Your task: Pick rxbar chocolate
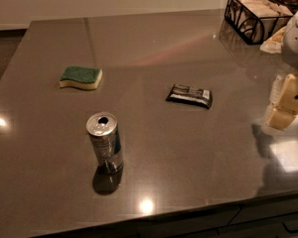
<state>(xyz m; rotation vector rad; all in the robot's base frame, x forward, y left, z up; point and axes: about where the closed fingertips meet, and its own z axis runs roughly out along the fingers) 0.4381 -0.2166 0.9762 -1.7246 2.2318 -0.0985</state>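
Observation:
The rxbar chocolate is a small flat bar in a dark glossy wrapper with white lettering. It lies flat on the grey-brown countertop, a little right of the middle. My gripper, cream-coloured, hangs at the right edge of the camera view above the counter. It is well to the right of the bar and apart from it, holding nothing that I can see.
A green-and-yellow sponge lies at the left. A silver drink can stands upright in front, left of centre. A black wire basket with pale packets stands at the back right corner. The counter's front edge runs along the bottom.

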